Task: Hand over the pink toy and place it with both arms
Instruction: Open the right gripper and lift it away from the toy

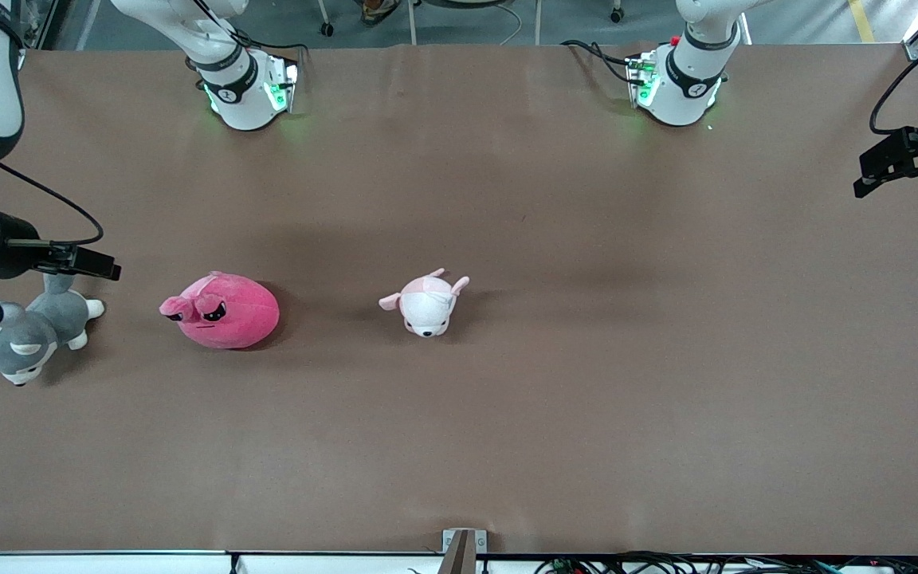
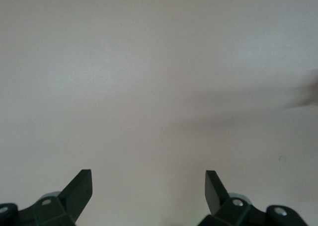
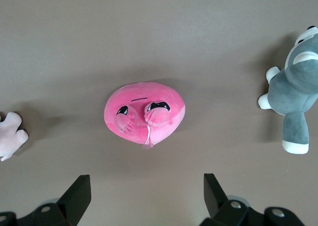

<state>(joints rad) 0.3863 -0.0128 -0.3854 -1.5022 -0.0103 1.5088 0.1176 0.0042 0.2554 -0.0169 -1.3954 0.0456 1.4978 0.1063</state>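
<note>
The pink toy is a round hot-pink plush with floppy ears and dark eyes, lying on the brown table toward the right arm's end. It also shows in the right wrist view, well ahead of the fingers. My right gripper hangs open and empty over the table near the toy; its own view shows it with the jaws wide apart. My left gripper is open and empty over bare table at the left arm's end, and its own view shows it with only table below.
A grey-and-white husky plush lies at the right arm's end, and it shows in the right wrist view. A pale pink-and-white puppy plush lies mid-table, with its edge in the right wrist view.
</note>
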